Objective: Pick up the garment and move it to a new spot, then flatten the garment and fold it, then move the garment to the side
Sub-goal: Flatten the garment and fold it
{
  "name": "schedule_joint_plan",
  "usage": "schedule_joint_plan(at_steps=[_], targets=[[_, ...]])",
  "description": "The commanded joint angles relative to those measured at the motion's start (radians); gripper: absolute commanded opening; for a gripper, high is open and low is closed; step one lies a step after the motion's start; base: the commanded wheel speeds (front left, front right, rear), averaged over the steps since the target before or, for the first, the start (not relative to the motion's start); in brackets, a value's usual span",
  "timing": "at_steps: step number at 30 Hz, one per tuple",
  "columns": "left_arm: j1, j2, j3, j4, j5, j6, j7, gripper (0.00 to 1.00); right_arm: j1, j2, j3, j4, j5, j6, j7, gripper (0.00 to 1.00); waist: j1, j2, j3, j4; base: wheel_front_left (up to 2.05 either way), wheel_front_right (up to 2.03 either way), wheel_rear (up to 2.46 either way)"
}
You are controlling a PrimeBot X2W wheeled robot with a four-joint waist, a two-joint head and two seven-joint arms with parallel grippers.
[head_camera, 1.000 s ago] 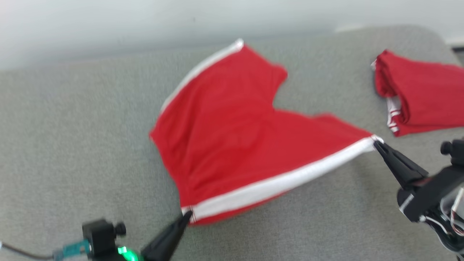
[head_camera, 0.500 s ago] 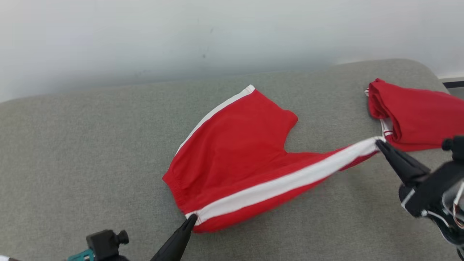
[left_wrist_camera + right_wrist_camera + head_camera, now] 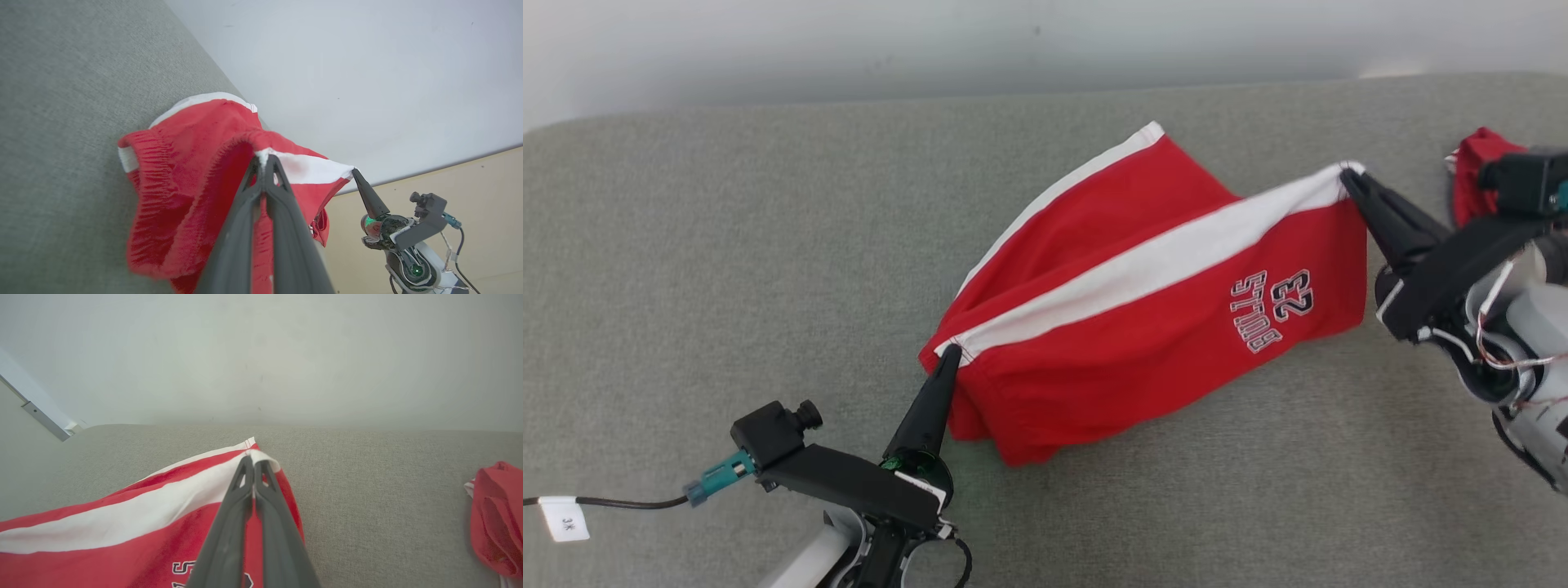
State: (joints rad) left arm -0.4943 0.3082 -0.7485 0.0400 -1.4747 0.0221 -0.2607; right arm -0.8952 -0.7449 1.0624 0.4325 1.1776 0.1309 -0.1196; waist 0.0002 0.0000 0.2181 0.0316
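Cushion (image 3: pixel 686 245): grey woven upholstery with a coarse weave, a flat top and rounded far corners. Its far edge butts against a plain pale wall (image 3: pixel 849 41).

Shorts (image 3: pixel 1143 343): red knit with a wide white side stripe, a gathered elastic waistband and a stitched hem. They sit over the cushion's middle, lifted and pulled taut along the stripe between the two grippers. The front panel hangs below the stripe, and its bottom fold rests on the cushion. The other leg, with its own white stripe, lies on the cushion toward the far edge. There is a dark-and-white print near the leg end, upside down in the head view. It is the number 23 and the word BULLS.

Second garment (image 3: pixel 1474 159): red with white trim, bunched in soft folds at the cushion's right end, apart from the shorts.

Left gripper (image 3: pixel 949 359): long dark tapered fingers pinched together on the waistband end of the stripe, above the cushion's near-middle. In the left wrist view, white cloth sits right at the tips.

Right gripper (image 3: pixel 1347 175): same build, clamped tight on the hem corner of the stripe, toward the cushion's right end. In the right wrist view, the white corner pokes over the tips.

Cable (image 3: pixel 621 504): thin and black, with a white paper tag (image 3: pixel 564 518). It runs to a teal connector (image 3: pixel 715 478) on the left wrist, over the cushion's near-left edge.
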Motion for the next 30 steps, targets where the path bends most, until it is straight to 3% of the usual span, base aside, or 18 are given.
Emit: schedule_joint_plan(at_steps=[1,5,18,30], targets=[[-0.010,-0.011,0.013,0.020,-0.013,0.002,-0.004,0.00,-0.036,0.009,0.008,0.013,-0.014,0.000,0.002,0.00,-0.0002,0.0000,0.059,0.046,0.00,0.00,0.00],[-0.029,-0.037,0.033,0.071,-0.021,0.007,-0.004,0.00,-0.115,0.029,0.033,0.061,-0.030,0.000,-0.006,0.00,-0.0002,0.0000,0.097,0.071,0.00,0.00,0.00],[-0.120,-0.117,0.059,0.191,0.024,-0.051,-0.002,0.00,-0.326,0.073,0.166,0.191,-0.065,0.000,-0.029,0.00,-0.0002,0.0000,0.205,0.143,0.00,0.00,0.00],[-0.134,-0.174,0.146,0.275,0.132,-0.049,-0.002,0.00,-0.435,0.107,0.210,0.303,-0.051,0.000,-0.058,0.00,-0.0002,0.0000,0.276,0.195,0.00,0.00,0.00]])
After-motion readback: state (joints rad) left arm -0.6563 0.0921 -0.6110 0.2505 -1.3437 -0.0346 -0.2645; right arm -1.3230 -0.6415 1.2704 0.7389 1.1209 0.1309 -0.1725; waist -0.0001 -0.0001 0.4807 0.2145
